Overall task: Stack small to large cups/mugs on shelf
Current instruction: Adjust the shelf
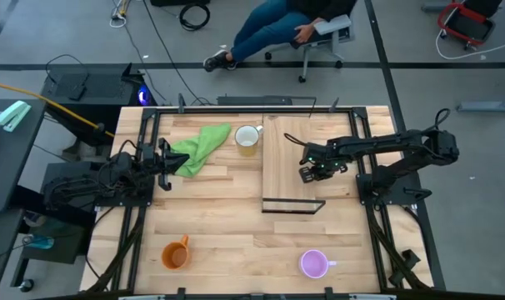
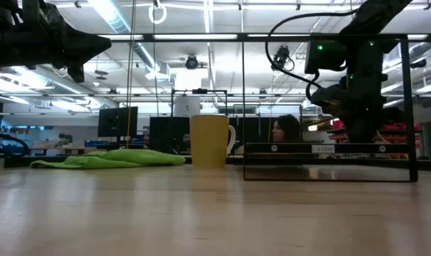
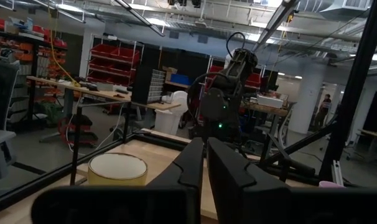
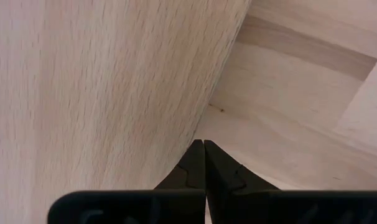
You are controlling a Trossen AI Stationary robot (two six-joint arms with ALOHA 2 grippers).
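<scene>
My right gripper (image 1: pixel 308 173) hangs over the long light-wood shelf board (image 1: pixel 294 142) with its thin black frame, at the board's right edge, its fingers (image 4: pixel 198 163) pressed together on nothing. My left gripper (image 1: pixel 164 158) waits well to the left of the shelf, just beside the crumpled green cloth (image 1: pixel 199 147); its fingers (image 3: pixel 198 168) are nearly together, holding nothing. The yellow mug with white inside (image 1: pixel 247 138) stands just off the shelf's left edge. The orange mug (image 1: pixel 176 255) and light purple mug (image 1: pixel 314 264) sit well away from the shelf, beyond its framed end.
</scene>
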